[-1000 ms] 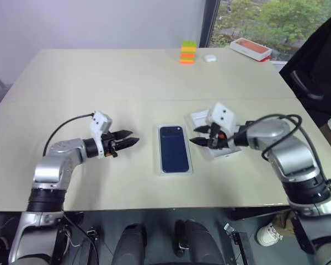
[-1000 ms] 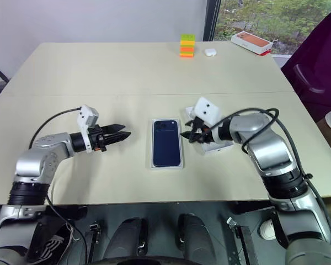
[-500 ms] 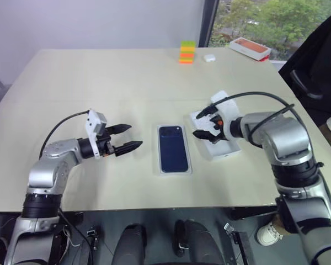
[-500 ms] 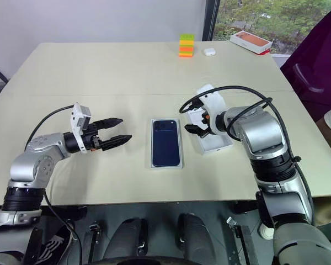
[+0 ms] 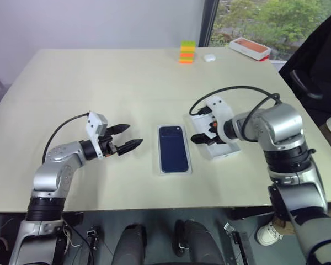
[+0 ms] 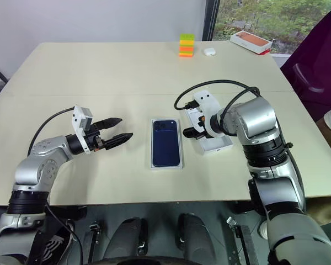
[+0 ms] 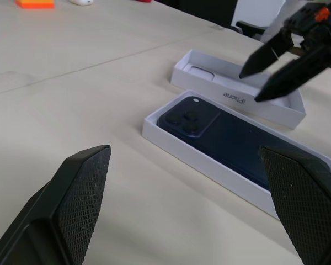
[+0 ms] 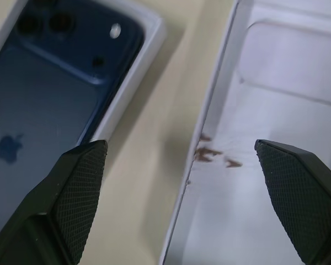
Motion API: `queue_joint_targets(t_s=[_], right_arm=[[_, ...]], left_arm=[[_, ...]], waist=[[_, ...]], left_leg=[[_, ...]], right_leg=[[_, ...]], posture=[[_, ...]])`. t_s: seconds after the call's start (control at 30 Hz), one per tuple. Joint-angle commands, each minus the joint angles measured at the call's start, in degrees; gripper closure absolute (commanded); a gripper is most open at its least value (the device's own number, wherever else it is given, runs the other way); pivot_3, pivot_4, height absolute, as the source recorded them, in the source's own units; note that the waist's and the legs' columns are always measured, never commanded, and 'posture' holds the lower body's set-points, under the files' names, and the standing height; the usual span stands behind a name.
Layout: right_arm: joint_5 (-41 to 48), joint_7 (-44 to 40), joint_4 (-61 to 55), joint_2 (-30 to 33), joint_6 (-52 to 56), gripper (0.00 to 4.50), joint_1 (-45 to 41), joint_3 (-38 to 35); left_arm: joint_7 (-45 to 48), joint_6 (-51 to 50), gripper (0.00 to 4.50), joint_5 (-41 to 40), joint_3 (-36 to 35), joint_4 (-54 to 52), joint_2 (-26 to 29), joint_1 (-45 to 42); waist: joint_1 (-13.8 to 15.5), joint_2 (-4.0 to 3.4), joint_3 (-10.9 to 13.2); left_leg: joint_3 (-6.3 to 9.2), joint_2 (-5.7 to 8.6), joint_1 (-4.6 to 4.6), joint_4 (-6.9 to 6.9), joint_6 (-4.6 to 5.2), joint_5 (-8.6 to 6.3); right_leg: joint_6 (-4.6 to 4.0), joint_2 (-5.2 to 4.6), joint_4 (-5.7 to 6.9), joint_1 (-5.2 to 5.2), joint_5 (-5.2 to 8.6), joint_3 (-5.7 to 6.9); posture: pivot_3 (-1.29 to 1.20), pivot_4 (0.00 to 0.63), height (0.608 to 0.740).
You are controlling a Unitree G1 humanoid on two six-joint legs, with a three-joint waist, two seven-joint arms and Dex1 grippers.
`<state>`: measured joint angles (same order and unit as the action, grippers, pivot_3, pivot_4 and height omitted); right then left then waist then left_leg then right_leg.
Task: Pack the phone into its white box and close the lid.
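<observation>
The phone [image 5: 174, 148] already lies in the white box [image 5: 160, 169] mid-table, with the lid [image 5: 223, 149] open-side up just to its right. The right gripper [image 5: 202, 132] hangs over the lid's left wall, jaws spread wide and empty; it should straddle that wall squarely before pinching. The left gripper [image 5: 125, 140], also wide open and empty, could steady the box.

phone [image 7: 231, 135] in white box [image 7: 209, 163]

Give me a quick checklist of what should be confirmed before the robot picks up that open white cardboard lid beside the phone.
1. Dark navy-blue phone lies flat inside the shallow white box: ok.
2. White cardboard lid lies open side up beside the box: ok.
3. Right hand open over the lid's near wall: ok.
4. Left hand open, apart from the box: ok.
5. Right hand's fingers straddle the lid's wall: ok.
6. Insert inside the lid loose or fixed: cannot tell.
</observation>
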<state>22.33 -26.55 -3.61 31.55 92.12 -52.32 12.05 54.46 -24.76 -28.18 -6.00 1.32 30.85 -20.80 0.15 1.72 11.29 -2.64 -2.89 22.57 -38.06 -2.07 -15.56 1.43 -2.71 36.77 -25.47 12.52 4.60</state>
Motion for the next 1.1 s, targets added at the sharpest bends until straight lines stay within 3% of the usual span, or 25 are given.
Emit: queue_joint_targets(t_s=[0.03,0.4,0.53,0.73,0.97,1.1], right_arm=[[3.3,3.5,-1.1,1.6,0.4,0.01,-1.3,2.0],[15.3,18.6,3.8,0.9,0.4,0.01,-1.3,0.7],[19.6,23.6,3.3,0.7,0.4,1.33,0.1,0.3],[24.9,29.9,3.0,0.5,0.4,4.47,0.5,0.3],[29.4,35.2,3.1,0.5,0.4,4.47,0.9,-0.2],[26.6,32.9,-1.7,-4.7,-3.0,4.47,2.3,-7.3]], left_arm=[[-0.7,0.1,0.00,-1.1,-0.7,-2.7,-0.4,-0.1],[-2.2,-0.9,0.00,-1.1,-0.4,-3.3,-1.0,0.1],[-2.2,-0.7,0.00,-1.1,-0.5,-3.2,-0.9,-0.1],[-2.6,-1.2,0.00,-1.4,-0.5,-3.5,-0.8,-0.1],[-2.9,-1.4,0.00,-1.6,-0.8,-3.4,-0.7,-0.4],[-3.0,-1.4,0.00,-1.6,-1.0,-2.9,-0.6,-0.6]], waist=[[0.0,0.00,0.0],[-0.3,0.00,0.0],[-0.8,0.00,0.0],[-0.8,0.00,0.0],[-0.8,0.01,0.0],[-0.9,0.00,0.0]], left_leg=[[0.00,0.00,0.00,0.00,0.00,0.00],[0.00,-0.01,0.02,-0.01,0.00,0.00],[0.00,-0.01,0.04,-0.01,0.00,0.00],[0.00,-0.02,0.05,0.00,0.01,-0.01],[0.00,-0.02,0.08,0.00,0.03,-0.02],[0.00,-0.04,0.10,0.01,0.04,-0.02]], right_leg=[[0.00,0.00,-0.01,0.00,0.00,0.00],[0.01,0.02,-0.02,-0.01,0.00,0.00],[0.01,0.01,-0.03,-0.01,0.00,0.00],[0.02,0.01,-0.05,-0.01,0.00,0.00],[0.03,0.01,-0.12,-0.01,0.00,0.01],[0.04,0.03,-0.15,-0.02,0.00,0.00]], posture=[[0.00,0.150,0.740],[0.00,0.150,0.740],[0.00,0.150,0.740],[0.00,0.150,0.740],[0.00,0.150,0.740],[0.00,0.150,0.740]])
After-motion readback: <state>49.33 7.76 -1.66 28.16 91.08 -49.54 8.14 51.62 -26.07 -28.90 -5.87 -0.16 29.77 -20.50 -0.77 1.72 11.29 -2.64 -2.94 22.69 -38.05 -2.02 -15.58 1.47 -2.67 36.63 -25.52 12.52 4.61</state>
